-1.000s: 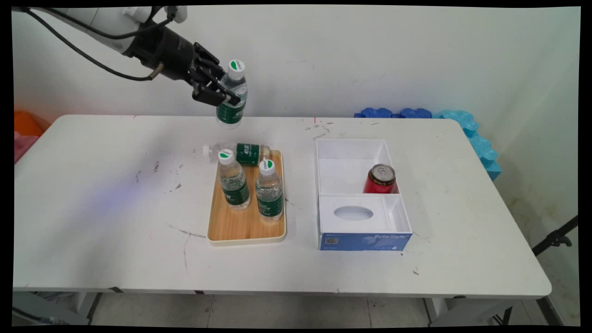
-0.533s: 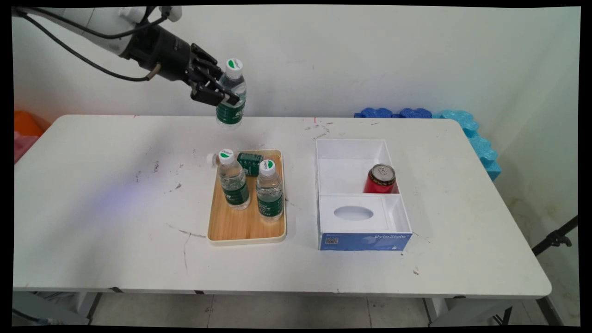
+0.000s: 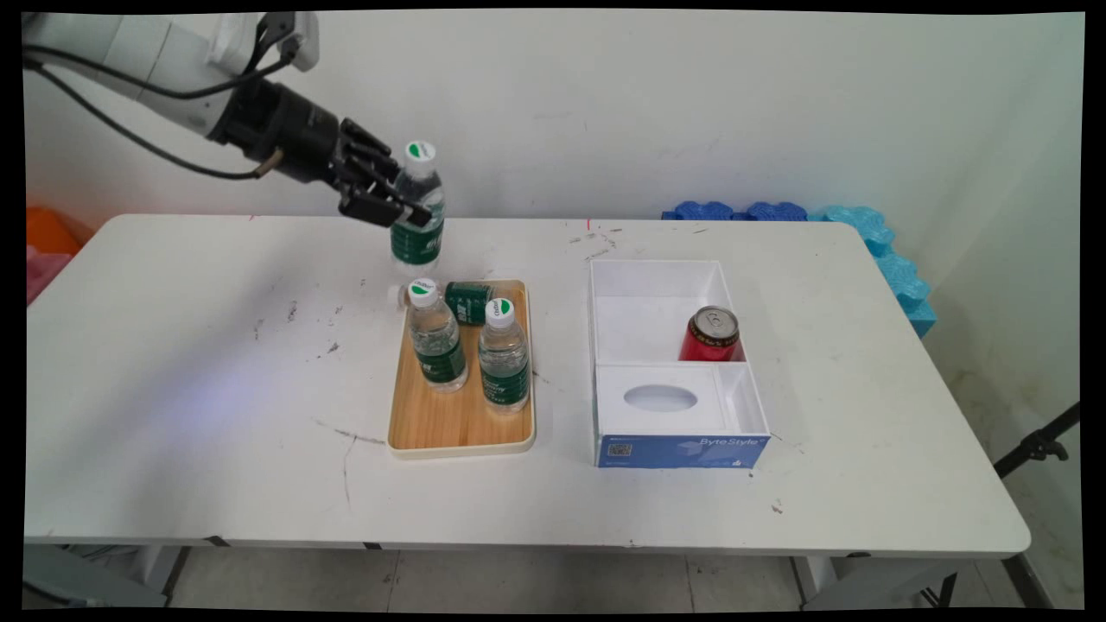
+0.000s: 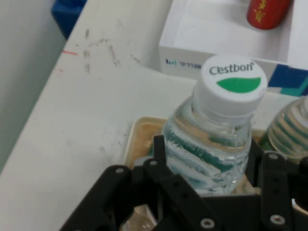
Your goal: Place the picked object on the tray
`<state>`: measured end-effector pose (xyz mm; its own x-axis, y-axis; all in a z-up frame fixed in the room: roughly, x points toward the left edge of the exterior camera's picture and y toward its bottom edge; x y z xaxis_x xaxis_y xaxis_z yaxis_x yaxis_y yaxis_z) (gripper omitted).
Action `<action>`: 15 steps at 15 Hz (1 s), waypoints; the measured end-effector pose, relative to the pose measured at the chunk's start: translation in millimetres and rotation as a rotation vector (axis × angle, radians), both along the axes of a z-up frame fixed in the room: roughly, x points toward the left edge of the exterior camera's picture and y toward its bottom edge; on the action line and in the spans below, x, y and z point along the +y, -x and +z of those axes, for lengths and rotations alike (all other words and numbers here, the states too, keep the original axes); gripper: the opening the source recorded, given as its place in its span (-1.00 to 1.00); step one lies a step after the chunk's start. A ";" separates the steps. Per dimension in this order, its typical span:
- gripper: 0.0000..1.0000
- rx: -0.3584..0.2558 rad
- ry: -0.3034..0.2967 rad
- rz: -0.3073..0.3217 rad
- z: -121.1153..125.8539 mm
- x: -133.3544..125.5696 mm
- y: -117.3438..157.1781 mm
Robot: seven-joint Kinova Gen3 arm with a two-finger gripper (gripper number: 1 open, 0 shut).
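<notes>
Above the far end of the wooden tray, your gripper held a water bottle upright in the air, jaws pinching its body below the cap. On the tray stood two bottles, with a third lying behind them. The red can sat in the white box on the tabletop.

White table, scuffed: wooden tray beside white-and-blue box.
</notes>
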<state>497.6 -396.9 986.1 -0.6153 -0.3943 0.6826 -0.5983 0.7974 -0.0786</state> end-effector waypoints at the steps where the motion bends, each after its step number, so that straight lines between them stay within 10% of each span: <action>1: -1.00 0.006 -0.011 -0.001 -5.2 3.2 -3.3; 15: -1.00 0.029 -0.039 -0.005 -77.4 30.0 -41.1</action>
